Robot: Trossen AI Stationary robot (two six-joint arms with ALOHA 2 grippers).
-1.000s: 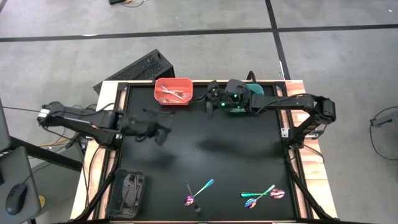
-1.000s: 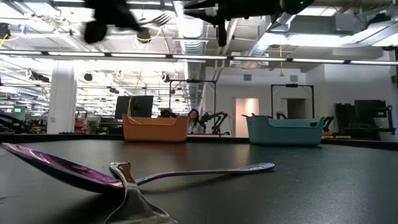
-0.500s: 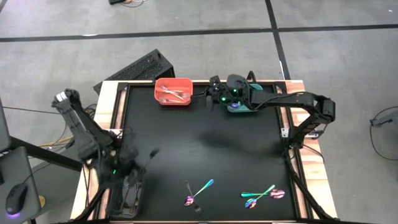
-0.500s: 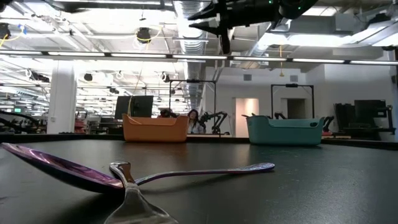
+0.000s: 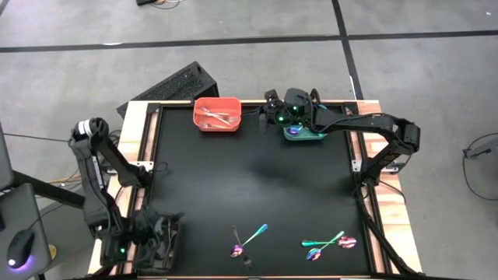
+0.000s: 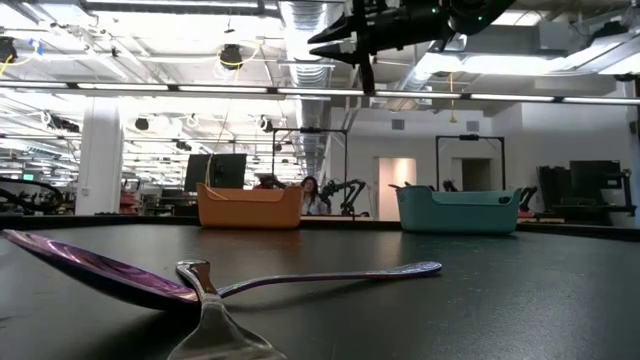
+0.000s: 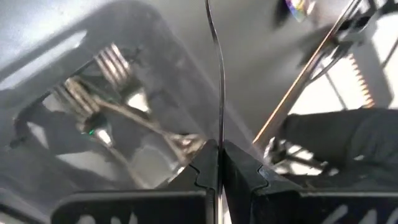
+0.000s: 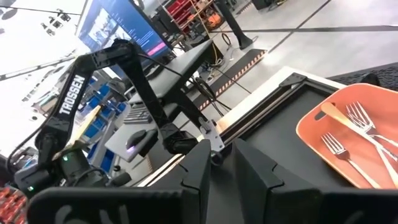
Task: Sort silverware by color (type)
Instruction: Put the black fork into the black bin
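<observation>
My left gripper [image 5: 154, 233] hangs over the black bin [image 5: 159, 243] at the table's near left corner, shut on a thin dark utensil [image 7: 219, 74]. Dark forks [image 7: 115, 65] lie in that bin. My right gripper [image 5: 266, 107] is high near the far edge, between the red bin [image 5: 216, 115] holding silver forks [image 8: 348, 143] and the teal bin [image 5: 309, 134]. Its fingers [image 8: 199, 165] stand almost together with nothing seen between them. Purple and teal-handled pieces [image 5: 250, 237] [image 5: 331, 243] lie flat near the near edge. My left gripper pinches the thin dark utensil between its two fingers at their free ends [image 7: 219, 148], coming from above and pointing down at the black bin. The utensil runs on past the fingertips, seen edge-on. Which part of it is held, I cannot tell.
A purple spoon [image 6: 100, 270] and a silver fork [image 6: 215, 320] lie close to the low camera. The black tabletop [image 5: 257, 179] has a raised frame [image 5: 152, 140] around it. A keyboard [image 5: 167, 87] sits beyond the table's left side.
My left arm swung quickly from the table's left middle toward the near left corner and came down over the black bin, still shut on the utensil. My right gripper drifted toward the far edge.
</observation>
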